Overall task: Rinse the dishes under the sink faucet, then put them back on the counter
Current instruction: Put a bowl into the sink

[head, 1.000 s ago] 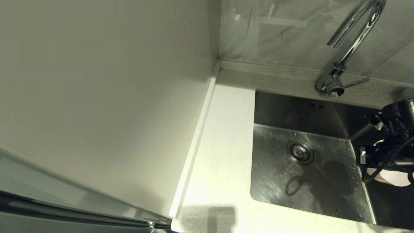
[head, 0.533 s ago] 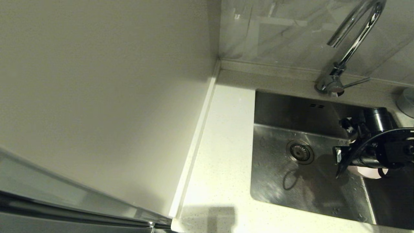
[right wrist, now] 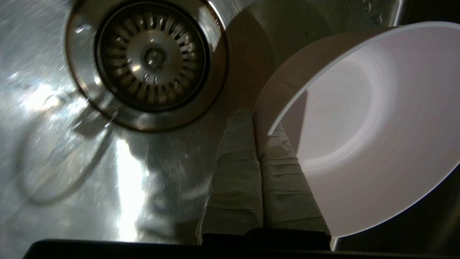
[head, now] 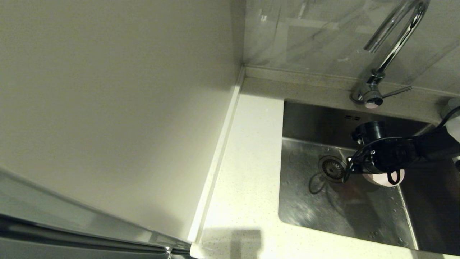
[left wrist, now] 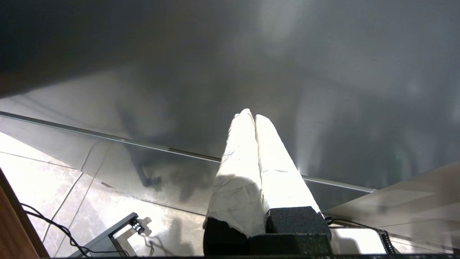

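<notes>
My right gripper [right wrist: 256,118] pinches the pale pink round bowl's [right wrist: 359,129] rim over the steel sink [head: 305,201]; thin wet edge hold, risk of slipping; left gripper [left wrist: 253,118] parked, closed.

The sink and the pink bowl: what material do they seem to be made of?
The sink looks like brushed stainless steel: grey, with bright smeared reflections and fine scratches. The pink bowl looks like smooth matte plastic or melamine, perhaps glazed ceramic: thin even rim, soft sheen, no sharp glare.
</notes>
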Robot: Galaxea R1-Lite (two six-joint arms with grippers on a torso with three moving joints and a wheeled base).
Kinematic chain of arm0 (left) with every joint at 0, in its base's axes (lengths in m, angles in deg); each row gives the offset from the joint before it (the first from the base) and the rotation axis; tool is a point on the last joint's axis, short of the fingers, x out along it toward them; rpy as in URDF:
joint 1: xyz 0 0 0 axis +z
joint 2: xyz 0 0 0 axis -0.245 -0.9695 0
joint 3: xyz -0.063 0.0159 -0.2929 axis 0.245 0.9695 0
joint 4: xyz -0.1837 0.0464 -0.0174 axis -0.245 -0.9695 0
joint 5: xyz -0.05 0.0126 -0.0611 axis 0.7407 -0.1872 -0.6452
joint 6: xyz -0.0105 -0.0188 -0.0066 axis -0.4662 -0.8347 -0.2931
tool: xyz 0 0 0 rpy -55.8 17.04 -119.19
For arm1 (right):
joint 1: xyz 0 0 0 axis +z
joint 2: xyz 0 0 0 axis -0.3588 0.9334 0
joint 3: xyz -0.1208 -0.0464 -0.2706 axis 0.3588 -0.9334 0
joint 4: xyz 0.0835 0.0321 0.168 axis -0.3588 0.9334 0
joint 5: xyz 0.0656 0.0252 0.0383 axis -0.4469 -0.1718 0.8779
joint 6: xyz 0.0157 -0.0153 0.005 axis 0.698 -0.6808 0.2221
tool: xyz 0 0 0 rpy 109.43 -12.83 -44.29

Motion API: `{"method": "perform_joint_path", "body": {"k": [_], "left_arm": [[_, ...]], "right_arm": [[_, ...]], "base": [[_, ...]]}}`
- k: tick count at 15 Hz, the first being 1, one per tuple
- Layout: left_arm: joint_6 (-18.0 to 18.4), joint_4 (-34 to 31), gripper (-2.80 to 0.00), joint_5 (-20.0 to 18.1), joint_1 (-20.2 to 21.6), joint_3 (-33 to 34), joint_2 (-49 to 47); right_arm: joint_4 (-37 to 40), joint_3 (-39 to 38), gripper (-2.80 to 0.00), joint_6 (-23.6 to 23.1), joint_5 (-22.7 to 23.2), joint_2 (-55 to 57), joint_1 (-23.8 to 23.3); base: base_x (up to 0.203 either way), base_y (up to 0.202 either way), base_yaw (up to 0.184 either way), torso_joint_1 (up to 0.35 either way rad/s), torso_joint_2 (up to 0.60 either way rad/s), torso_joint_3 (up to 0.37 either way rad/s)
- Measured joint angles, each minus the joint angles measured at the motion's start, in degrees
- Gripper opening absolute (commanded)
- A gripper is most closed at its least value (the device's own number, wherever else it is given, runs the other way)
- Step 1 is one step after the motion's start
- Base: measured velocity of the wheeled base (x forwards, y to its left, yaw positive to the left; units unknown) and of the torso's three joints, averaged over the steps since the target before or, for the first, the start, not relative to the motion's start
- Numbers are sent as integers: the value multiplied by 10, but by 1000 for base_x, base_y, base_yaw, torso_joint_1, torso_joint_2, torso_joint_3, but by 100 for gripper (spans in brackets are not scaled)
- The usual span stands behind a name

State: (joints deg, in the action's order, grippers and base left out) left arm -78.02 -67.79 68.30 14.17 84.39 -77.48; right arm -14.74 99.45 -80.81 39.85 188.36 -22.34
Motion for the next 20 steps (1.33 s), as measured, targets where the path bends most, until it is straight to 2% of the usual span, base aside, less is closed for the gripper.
{"method": "perform_joint_path", "body": {"k": [5,8,9,11,16,20], "left_arm": [[0,0,-280,0,0,0,0],[0,0,-280,0,0,0,0],[0,0,-280,0,0,0,0],[0,0,-280,0,0,0,0],[0,0,-280,0,0,0,0],[0,0,-280,0,0,0,0]], "right_arm": [[-1,102,-280,0,-63,96,-1],[3,149,-280,-3,-74,135,-12],[3,159,0,-12,-83,144,-17],[3,172,0,-29,-95,157,-24],[2,189,0,-29,-96,164,-29],[3,181,0,-26,-95,125,-29]], "base": [[0,0,0,0,0,0],[0,0,0,0,0,0],[0,0,0,0,0,0],[0,0,0,0,0,0],[0,0,0,0,0,0],[0,0,0,0,0,0]]}}
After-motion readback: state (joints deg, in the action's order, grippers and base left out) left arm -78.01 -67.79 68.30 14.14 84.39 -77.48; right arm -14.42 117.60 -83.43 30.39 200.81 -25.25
